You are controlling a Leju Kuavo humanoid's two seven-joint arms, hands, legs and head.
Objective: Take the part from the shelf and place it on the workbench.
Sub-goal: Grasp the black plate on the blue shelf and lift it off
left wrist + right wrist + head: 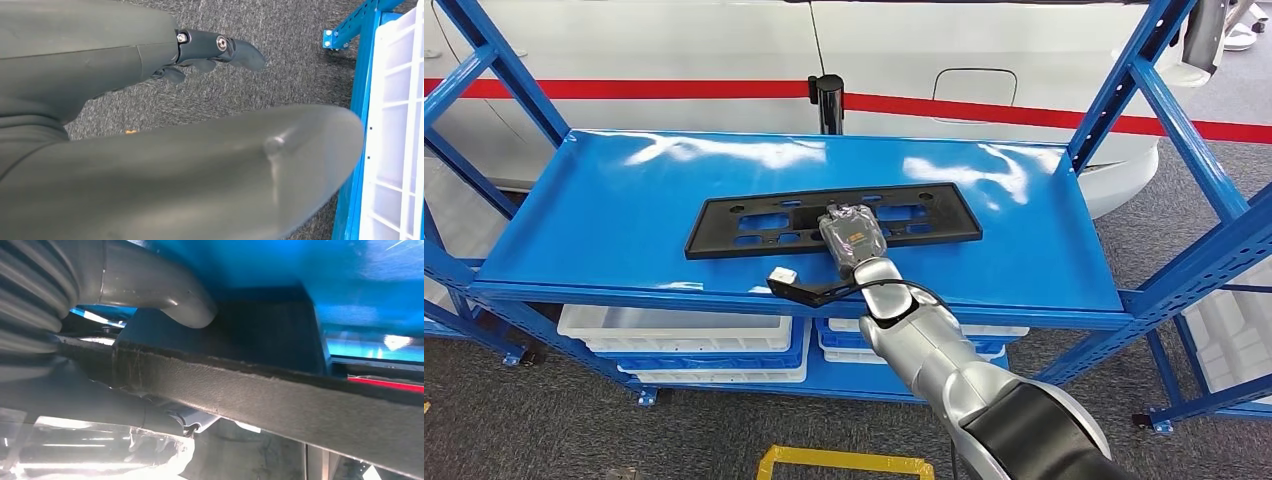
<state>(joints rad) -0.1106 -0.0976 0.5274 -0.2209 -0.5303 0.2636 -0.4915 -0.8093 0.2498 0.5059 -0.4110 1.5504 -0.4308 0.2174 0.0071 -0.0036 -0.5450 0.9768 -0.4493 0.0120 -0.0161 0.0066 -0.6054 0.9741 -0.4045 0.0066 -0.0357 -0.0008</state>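
Observation:
A flat black part (754,222) with several cut-outs lies across the middle of the blue shelf (604,210). My right hand (852,238) reaches over the shelf's front edge and sits on the part's near edge, right of its middle. In the right wrist view the grey thumb (187,302) presses one face of the part (280,390) and the fingers (125,412) lie against the other, so the hand grips the edge. My left hand (210,50) hangs over the grey carpet, its dark fingers loose and holding nothing.
Blue uprights (1169,110) and braces frame the shelf on both sides. White crates (679,330) sit on the lower level, with one (400,125) close to my left hand. A white car (984,60) and a black post (827,100) stand behind. Yellow floor marking (844,462) lies near my feet.

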